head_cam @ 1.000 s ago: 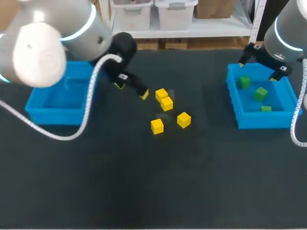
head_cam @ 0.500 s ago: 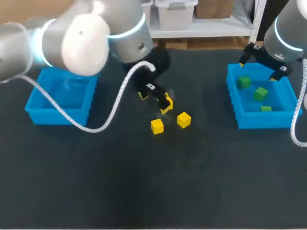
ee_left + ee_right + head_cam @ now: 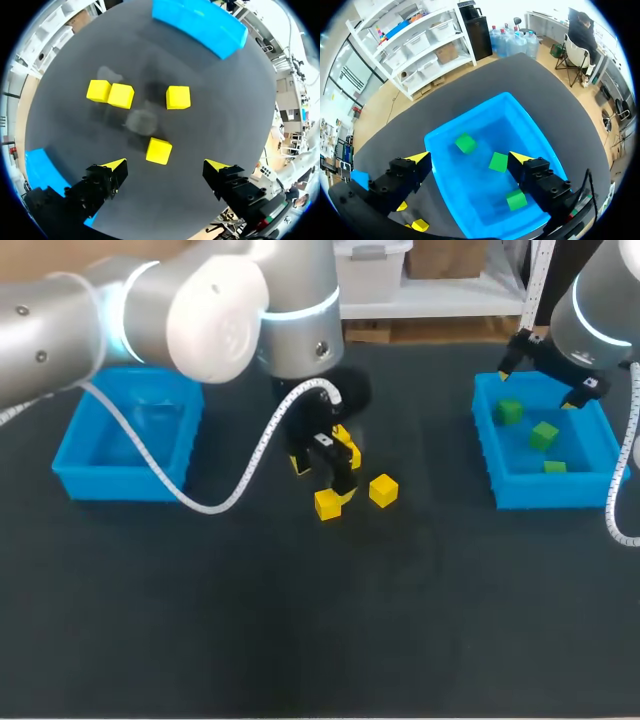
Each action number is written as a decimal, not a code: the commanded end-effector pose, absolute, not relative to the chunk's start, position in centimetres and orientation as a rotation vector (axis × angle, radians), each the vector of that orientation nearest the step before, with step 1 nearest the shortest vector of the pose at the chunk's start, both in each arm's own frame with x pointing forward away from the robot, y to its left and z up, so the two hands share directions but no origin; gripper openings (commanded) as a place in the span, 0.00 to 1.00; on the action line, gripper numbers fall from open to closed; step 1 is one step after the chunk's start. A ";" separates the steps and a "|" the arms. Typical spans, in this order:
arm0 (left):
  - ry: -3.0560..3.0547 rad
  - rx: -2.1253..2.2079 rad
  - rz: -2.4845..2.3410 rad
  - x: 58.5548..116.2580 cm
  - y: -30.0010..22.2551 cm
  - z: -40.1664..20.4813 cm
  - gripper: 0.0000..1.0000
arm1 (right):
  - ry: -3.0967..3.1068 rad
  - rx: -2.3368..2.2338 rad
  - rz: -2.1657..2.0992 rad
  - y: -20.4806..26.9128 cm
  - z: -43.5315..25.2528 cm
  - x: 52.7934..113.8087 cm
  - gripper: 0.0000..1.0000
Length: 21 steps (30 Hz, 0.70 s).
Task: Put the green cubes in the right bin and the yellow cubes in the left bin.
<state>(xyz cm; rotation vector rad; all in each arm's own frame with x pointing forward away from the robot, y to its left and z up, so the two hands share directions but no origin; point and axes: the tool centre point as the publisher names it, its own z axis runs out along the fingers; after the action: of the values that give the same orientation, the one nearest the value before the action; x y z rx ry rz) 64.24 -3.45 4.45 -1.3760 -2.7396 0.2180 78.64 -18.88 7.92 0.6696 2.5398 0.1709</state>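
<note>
Four yellow cubes (image 3: 159,151) lie on the table under my left gripper (image 3: 166,167), none of them in the left bin (image 3: 80,480) yet. I judge them light and stiff, with flat faces and sharp edges, so they should not deform or break, but a smooth face can slip if I press on a corner. The best hold is on two opposite flat faces, near the middle of the cube. My left fingers are spread wide and touch nothing. The nearest cube is between them and a little ahead of the tips, apart from both, and it looks slightly turned against the line of the fingers. I think a small turn of the wrist is needed before closing. The other three cubes lie further ahead: two touch each other side by side, and one is alone, near them. My right gripper (image 3: 469,159) hangs over the right bin (image 3: 440,135) with its fingers also spread and holding nothing. Three green cubes (image 3: 498,162) rest on the floor of that bin, apart from each other.
</note>
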 end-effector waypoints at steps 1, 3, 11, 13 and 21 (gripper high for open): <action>-2.752 -1.373 0.211 64.1 -3.3 3.4 1.00 | 2.536 0.671 0.169 -18.8 7.9 78.6 1.00; -2.762 -1.354 0.218 64.1 -3.3 3.1 1.00 | 2.536 0.671 0.169 -18.8 7.9 78.6 1.00; -2.764 -1.302 0.192 64.4 -3.5 1.1 1.00 | 2.536 0.671 0.169 -18.8 7.9 78.6 1.00; -2.768 -1.281 0.168 64.6 -3.2 0.3 1.00 | 2.536 0.671 0.169 -18.8 7.9 78.6 1.00; -2.843 -1.208 0.107 66.1 -3.5 -1.4 1.00 | 2.536 0.671 0.169 -18.8 7.9 78.6 1.00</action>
<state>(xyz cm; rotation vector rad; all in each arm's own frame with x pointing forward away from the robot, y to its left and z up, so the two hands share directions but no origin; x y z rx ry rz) 65.73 -2.90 -1.07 -1.2161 -2.8408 0.1152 78.64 -18.88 7.92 0.6696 2.5397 0.1709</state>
